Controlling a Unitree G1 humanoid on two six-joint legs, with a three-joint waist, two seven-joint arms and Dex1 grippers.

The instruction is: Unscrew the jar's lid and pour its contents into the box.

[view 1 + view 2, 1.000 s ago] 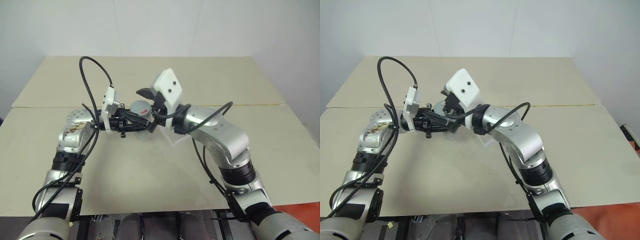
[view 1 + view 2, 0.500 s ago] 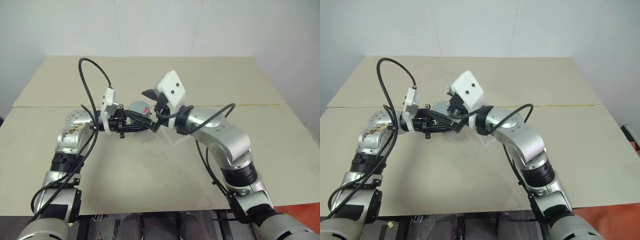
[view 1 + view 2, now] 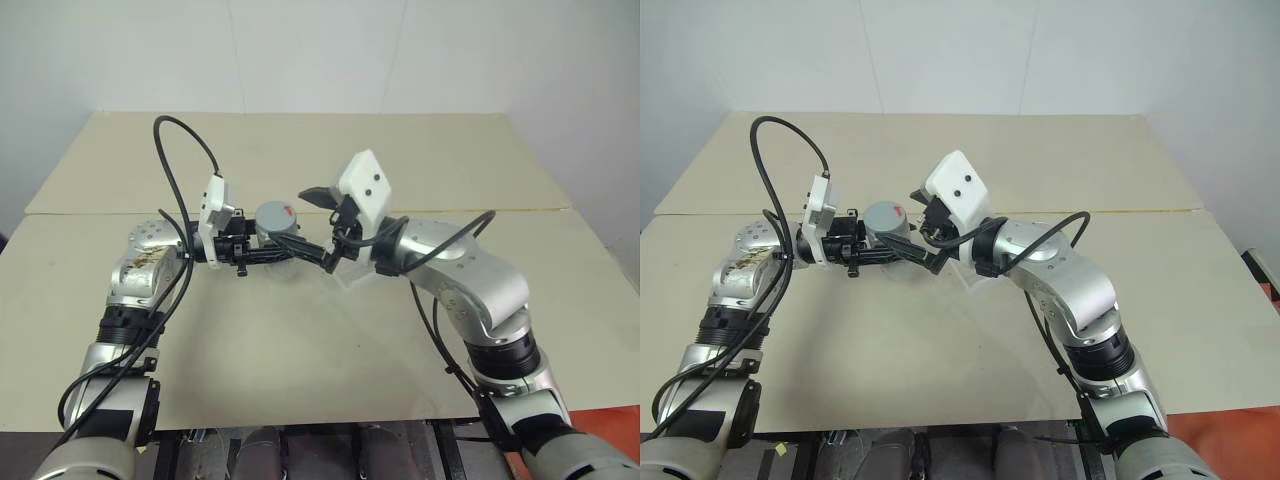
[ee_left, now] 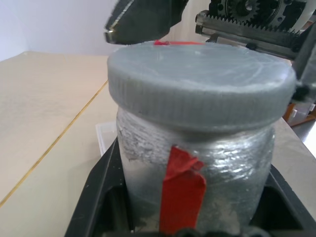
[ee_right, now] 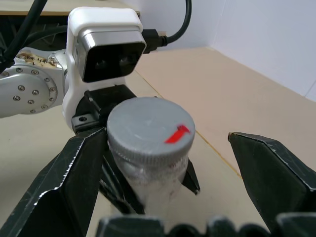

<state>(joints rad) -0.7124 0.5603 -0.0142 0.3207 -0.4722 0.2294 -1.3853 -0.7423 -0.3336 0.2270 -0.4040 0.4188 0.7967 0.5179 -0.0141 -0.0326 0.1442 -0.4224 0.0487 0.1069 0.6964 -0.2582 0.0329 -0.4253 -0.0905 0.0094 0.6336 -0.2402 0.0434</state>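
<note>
The jar (image 3: pixel 278 232) is a silver-grey cylinder with a strip of red tape, held upright above the table. My left gripper (image 3: pixel 278 248) is shut on its body from the left. The grey lid (image 3: pixel 277 214) sits on top of the jar, with a red mark (image 5: pixel 177 134) on it. My right gripper (image 3: pixel 316 230) is open just right of the jar, its fingers (image 5: pixel 74 182) spread to either side of the lid without touching it. The clear box (image 3: pixel 348 277) lies on the table under my right wrist. The contents are hidden inside the jar.
The beige table (image 3: pixel 300 340) is made of two joined tops with a seam (image 3: pixel 520 209) running across. Black cables (image 3: pixel 185 150) loop above my left arm. A white wall stands behind the table's far edge.
My right gripper has drawn back to the right, from over the lid to beside the jar, still open. The left gripper and the jar have stayed in place.
</note>
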